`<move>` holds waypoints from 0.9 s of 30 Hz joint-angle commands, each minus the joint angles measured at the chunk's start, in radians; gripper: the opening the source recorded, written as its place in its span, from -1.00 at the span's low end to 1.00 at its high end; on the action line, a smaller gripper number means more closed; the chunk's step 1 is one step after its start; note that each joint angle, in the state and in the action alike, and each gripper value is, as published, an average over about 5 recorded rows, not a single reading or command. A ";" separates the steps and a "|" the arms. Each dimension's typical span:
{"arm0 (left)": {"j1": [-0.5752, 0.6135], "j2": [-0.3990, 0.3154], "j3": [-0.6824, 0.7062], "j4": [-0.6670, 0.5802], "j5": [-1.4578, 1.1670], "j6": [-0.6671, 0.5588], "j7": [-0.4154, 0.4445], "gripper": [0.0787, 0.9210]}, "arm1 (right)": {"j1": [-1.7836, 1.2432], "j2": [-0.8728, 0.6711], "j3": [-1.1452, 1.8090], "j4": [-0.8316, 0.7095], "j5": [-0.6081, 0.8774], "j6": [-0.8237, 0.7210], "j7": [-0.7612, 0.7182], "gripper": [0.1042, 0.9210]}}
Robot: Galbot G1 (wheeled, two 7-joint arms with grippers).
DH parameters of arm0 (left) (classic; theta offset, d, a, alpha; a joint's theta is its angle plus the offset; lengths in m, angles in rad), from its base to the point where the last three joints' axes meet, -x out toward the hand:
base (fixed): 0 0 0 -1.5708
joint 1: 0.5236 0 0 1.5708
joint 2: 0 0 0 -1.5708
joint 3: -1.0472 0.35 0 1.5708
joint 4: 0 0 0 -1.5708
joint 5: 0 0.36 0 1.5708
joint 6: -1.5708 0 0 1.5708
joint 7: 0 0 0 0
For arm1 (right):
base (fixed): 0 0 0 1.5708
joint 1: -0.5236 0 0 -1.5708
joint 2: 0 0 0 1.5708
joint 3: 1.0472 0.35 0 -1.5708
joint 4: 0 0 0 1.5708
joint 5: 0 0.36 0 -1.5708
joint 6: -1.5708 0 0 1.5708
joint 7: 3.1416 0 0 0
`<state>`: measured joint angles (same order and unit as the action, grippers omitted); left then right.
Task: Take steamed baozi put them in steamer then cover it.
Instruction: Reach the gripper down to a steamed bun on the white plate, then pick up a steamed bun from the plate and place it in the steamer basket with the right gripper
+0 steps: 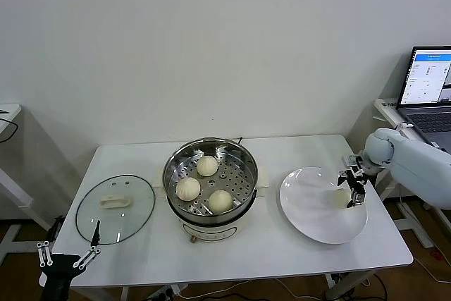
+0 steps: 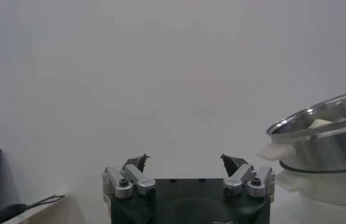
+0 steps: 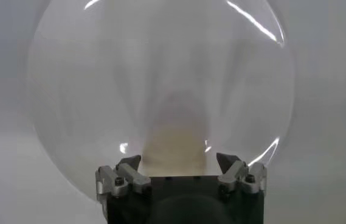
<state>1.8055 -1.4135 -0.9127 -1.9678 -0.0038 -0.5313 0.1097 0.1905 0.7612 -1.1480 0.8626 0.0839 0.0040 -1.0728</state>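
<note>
Table [image 1: 275, 244] carries, at centre, the steamer [image 1: 243, 156] holding three baozi [image 1: 207, 166]; glass cover [image 1: 116, 209] at nine o'clock, white plate [image 1: 310, 209] at three. Right gripper [image 1: 351, 187] straddles the fourth baozi [image 1: 341, 199] there, jaws wide. Left gripper [image 1: 68, 255] idles wide, seven o'clock.

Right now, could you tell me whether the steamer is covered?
Uncovered: the cover lies on the table beside the steamer, three baozi visible inside.
</note>
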 commanded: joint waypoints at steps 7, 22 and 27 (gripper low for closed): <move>-0.013 0.005 -0.011 0.008 -0.001 0.002 -0.005 0.77 | -0.029 0.007 0.015 -0.007 -0.020 -0.002 0.012 0.52; -0.021 0.005 -0.011 0.004 -0.003 0.004 -0.006 0.77 | 0.240 0.022 -0.029 0.156 0.036 0.007 -0.191 0.36; -0.025 0.006 -0.007 0.000 -0.003 0.006 -0.007 0.77 | 0.475 0.099 -0.102 0.251 0.148 0.003 -0.306 0.37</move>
<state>1.7839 -1.4090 -0.9214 -1.9644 -0.0059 -0.5273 0.1037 0.3192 0.7787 -1.1707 0.9576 0.1030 0.0054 -1.1688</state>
